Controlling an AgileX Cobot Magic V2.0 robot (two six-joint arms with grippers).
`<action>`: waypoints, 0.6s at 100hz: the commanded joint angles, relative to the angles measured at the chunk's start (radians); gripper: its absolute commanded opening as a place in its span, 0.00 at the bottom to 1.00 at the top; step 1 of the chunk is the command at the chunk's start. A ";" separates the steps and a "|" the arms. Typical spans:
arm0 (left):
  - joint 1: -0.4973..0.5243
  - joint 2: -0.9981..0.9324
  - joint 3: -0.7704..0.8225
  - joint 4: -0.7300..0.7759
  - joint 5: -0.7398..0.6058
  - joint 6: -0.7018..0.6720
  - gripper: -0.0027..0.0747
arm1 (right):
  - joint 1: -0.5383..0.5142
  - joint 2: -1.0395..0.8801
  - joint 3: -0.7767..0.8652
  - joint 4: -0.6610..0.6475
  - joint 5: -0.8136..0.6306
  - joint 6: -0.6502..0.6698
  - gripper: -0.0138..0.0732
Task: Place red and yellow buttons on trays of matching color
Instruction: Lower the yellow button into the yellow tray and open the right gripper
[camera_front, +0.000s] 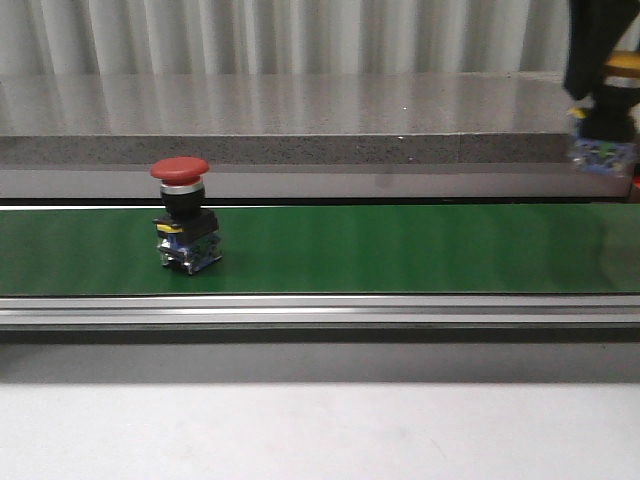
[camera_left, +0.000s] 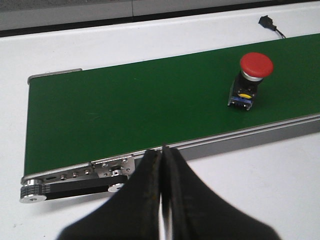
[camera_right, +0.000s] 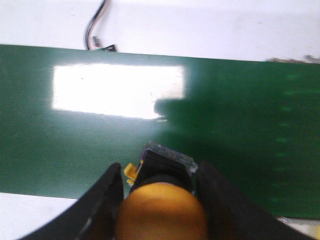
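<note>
Nearest you in the front view lies the pale table (camera_front: 320, 430), and just beyond it the metal rail of the conveyor. On the green belt (camera_front: 400, 250), toward the left, you have the red button (camera_front: 183, 212) standing upright, its mushroom cap on top and the black and metal body beneath, well clear of both arms.

Your left gripper (camera_left: 162, 165) hangs over the table just off the belt's near edge, fingers pressed together with nothing between them; the red button sits well apart from it on the belt.

Farther back at the far right, raised above the belt, your right gripper (camera_right: 157, 187) is pinching the yellow button (camera_right: 162, 212) between its two black fingers (camera_right: 102, 200), the button's clear-edged base pointing down toward the green surface.
</note>
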 joint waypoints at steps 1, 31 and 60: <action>-0.009 0.002 -0.026 -0.025 -0.061 0.001 0.01 | -0.069 -0.087 -0.007 -0.049 -0.007 0.027 0.30; -0.009 0.002 -0.026 -0.025 -0.061 0.001 0.01 | -0.379 -0.188 0.067 -0.100 0.026 0.042 0.30; -0.009 0.002 -0.026 -0.025 -0.061 0.001 0.01 | -0.693 -0.189 0.132 -0.117 -0.002 0.052 0.30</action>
